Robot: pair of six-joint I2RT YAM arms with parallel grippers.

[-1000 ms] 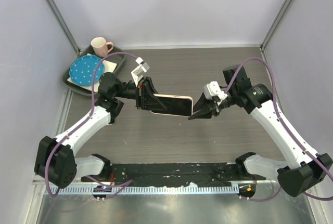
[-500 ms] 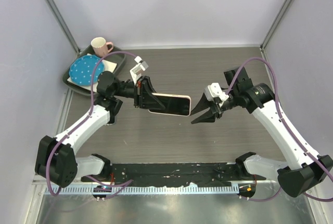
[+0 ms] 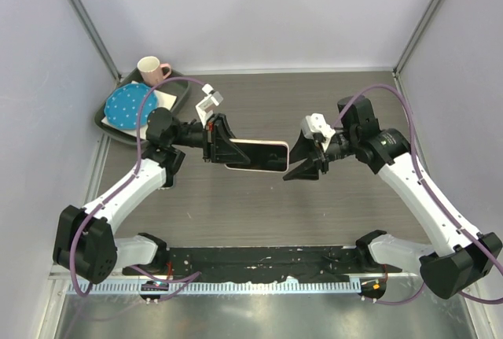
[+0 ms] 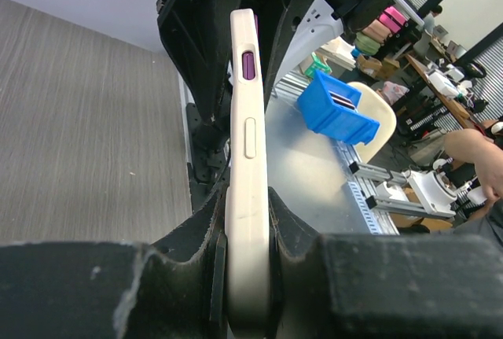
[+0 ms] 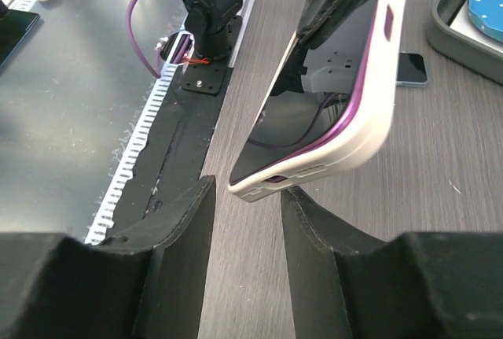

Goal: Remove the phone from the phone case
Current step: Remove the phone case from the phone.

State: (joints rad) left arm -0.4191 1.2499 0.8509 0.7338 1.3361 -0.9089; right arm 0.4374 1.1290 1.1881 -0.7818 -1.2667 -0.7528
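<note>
Mia: The black right gripper point(image 3: 297, 163) is sitting closer than a second ago to the slim purple phone point(image 5: 287, 125) with the dark glass front. Its jaws are standing wider apart too.

Tom: Where is the phone sitting?

Mia: It is lying inside the smooth cream phone case point(image 3: 259, 154). Both are hanging in the air over the middle of the grey wooden table point(image 3: 259, 213).

Tom: Who is holding it?

Mia: The black left gripper point(image 3: 226, 152) is pinching the case tight at its 9 o'clock end. The right one is waiting, spread open, at the 3 o'clock end. The case corner is poking out just above the gap between its fingers point(image 5: 185, 229). I think it is not touching yet.

Tom: What could be going wrong from here?

Mia: If the right jaws are squeezing case and phone together, nothing is coming out. The two are just staying stuck.

Tom: And if it is pulling hard?

Mia: Then the whole thing could be slipping out of the left grip and dropping onto the table. The left jaws are also pressing the case against the phone, so that could be holding the phone in.
</note>
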